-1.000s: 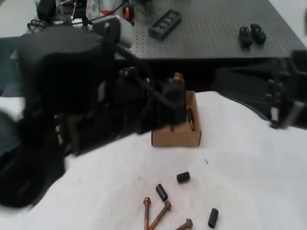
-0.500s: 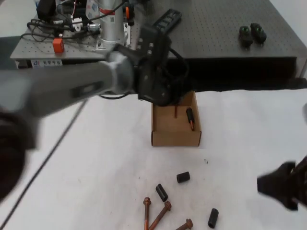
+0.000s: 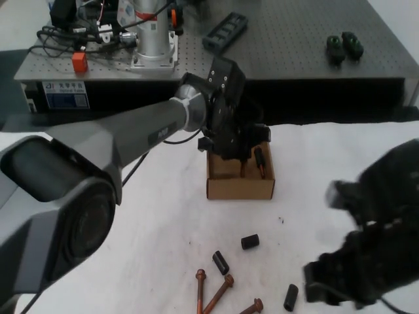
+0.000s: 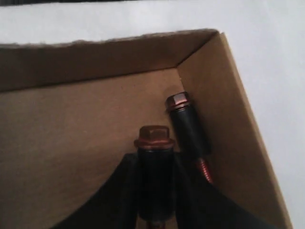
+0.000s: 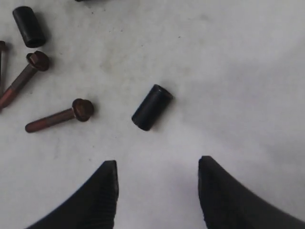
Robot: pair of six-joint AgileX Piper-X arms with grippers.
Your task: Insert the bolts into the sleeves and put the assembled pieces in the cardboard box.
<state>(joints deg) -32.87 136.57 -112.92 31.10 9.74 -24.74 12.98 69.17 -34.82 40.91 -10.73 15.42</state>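
The cardboard box (image 3: 240,188) stands mid-bench. My left gripper (image 3: 237,149) reaches down into it, shut on an assembled piece (image 4: 155,162), a copper bolt inside a black sleeve, held just above the box floor (image 4: 71,133). A second assembled piece (image 4: 187,125) lies against the box wall (image 3: 260,160). My right gripper (image 5: 157,183) hovers open over the white cloth at the front right (image 3: 334,281), nothing between its fingers. A loose black sleeve (image 5: 151,107) lies just ahead of it (image 3: 291,297). Beside that sleeve lies a loose bolt (image 5: 59,117).
In front of the box lie two more sleeves (image 3: 249,241) (image 3: 220,262) and three loose bolts (image 3: 200,291) (image 3: 219,293) (image 3: 252,306). Behind the cloth is a dark perforated bench (image 3: 294,39) with cables, a metal post and small parts.
The left arm has swung in and lowered its gripper with the assembled piece into the box. The right arm has come from the right edge down to the front, over the loose parts.
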